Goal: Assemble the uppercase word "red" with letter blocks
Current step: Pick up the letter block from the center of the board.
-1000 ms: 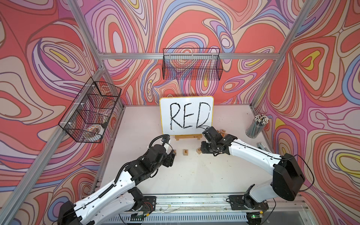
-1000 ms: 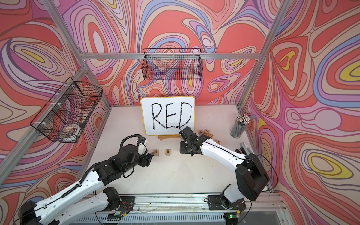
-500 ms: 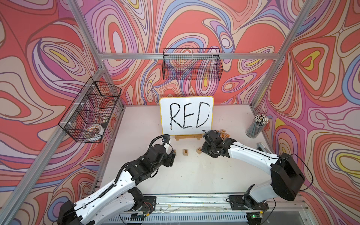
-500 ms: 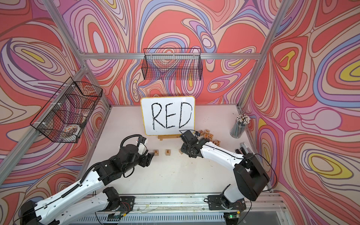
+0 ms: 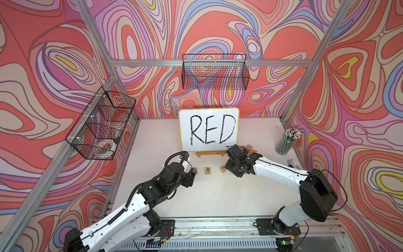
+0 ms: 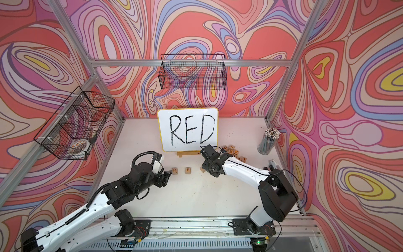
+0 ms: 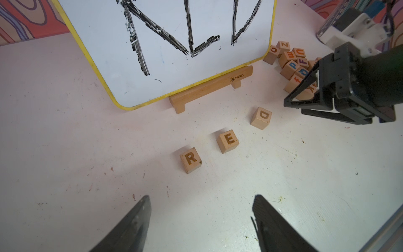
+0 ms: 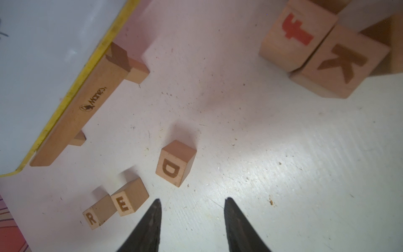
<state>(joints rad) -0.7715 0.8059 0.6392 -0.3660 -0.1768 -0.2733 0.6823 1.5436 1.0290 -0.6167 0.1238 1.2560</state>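
Note:
Three light-wood letter blocks lie in a loose row in front of the whiteboard: R (image 7: 190,160), E (image 7: 227,140) and D (image 7: 261,117). D sits a little apart from E and is turned askew. In the right wrist view, R (image 8: 93,216) and E (image 8: 128,199) nearly touch, and D (image 8: 174,165) stands just ahead of my right gripper (image 8: 193,199). That gripper is open and empty, clear of D. My left gripper (image 7: 201,198) is open over bare table, short of R. Both top views show the row, R (image 5: 194,170) and E (image 6: 188,170).
The whiteboard (image 5: 208,128) with handwritten RED stands on a wooden stand (image 7: 209,89) behind the row. A pile of spare letter blocks (image 7: 292,65) lies to its right. A pencil cup (image 5: 287,141) stands at the back right. Wire baskets (image 5: 214,72) hang on the walls.
My right gripper has opened and drawn back a little from the D block, which now rests on the table. The left arm has not moved.

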